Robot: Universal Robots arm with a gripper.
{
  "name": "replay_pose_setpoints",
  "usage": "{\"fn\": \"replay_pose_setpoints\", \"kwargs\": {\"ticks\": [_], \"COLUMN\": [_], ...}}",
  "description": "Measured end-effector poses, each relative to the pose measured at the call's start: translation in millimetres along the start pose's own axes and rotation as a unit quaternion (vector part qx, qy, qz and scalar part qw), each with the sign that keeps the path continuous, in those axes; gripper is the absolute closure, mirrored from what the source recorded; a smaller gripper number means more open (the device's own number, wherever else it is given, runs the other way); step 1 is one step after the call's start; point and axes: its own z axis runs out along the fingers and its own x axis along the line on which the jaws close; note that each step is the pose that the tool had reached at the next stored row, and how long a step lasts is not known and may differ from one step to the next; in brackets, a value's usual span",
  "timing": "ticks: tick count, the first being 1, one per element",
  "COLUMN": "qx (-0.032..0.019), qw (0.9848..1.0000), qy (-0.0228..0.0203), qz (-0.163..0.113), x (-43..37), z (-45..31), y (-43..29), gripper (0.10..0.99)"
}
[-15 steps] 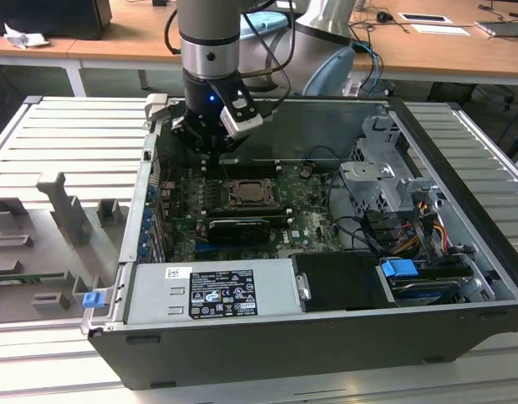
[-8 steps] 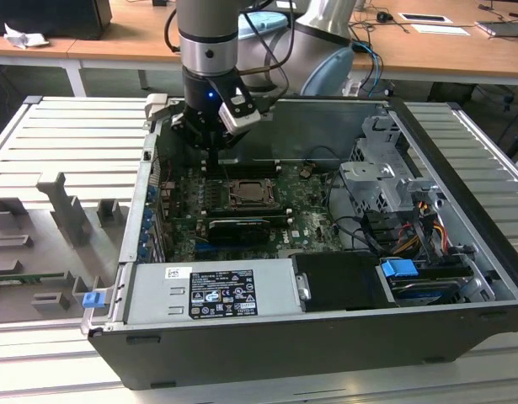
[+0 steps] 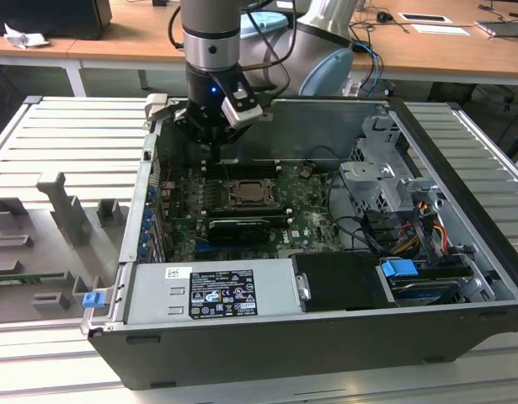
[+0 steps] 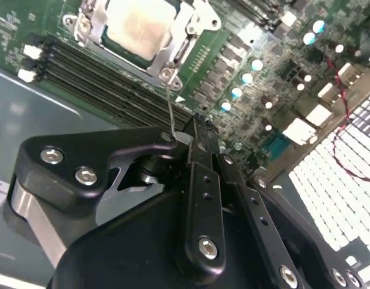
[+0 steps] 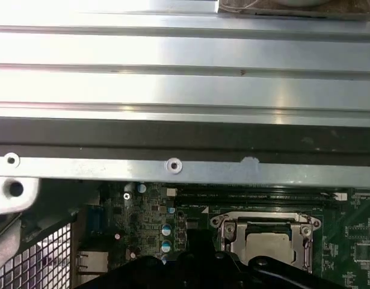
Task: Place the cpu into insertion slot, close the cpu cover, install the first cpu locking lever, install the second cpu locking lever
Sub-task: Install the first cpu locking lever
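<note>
One pale silver-grey square cpu [image 4: 138,27] sits in the silver-rimmed insertion slot [image 4: 88,24] under its closed frame cover [image 4: 188,27]; lever installation appears pending, requiring precise hooking; jaws shut.

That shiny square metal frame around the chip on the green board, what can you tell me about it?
The thin silver metal square frame is the cpu cover. It lies flat and closed over the pale silver-grey square chip, which shows through its large central window. Screws sit at its corners, and it rests on the green circuit board beside long black memory slots. In both wrist views nothing grips it; the black pincer sits apart from it, near a thin wire lever.
</note>
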Motion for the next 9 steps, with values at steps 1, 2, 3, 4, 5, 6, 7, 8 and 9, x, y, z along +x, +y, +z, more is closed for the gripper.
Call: {"fn": "replay_pose_setpoints", "kwargs": {"ticks": [1, 2, 3, 4, 5, 6, 7, 8, 9], "qx": [0.0001, 0.0003, 0.0006, 0.0007, 0.0008, 0.0009, 0.0009, 0.0009, 0.0000], "qw": [1.0000, 1.0000, 1.0000, 1.0000, 1.0000, 1.0000, 1.0000, 1.0000, 1.0000], "qy": [0.0000, 0.0000, 0.0000, 0.0000, 0.0000, 0.0000, 0.0000, 0.0001, 0.0000], "qz": [0.000, 0.000, 0.000, 0.000, 0.000, 0.000, 0.000, 0.000, 0.000], "x": [-1.7, -4.3, -9.3, -18.3, -24.0, -28.6, -30.5, -35.6, -37.8], "z": [0.2, 0.6, 1.4, 3.3, 4.9, 6.1, 6.9, 8.2, 8.9], "y": [0.1, 0.1, 0.0, -0.1, -0.3, -0.4, -0.5, -0.6, -0.7], "gripper": [0.980, 0.980, 0.980, 0.980, 0.980, 0.980, 0.980, 0.980, 0.980]}}
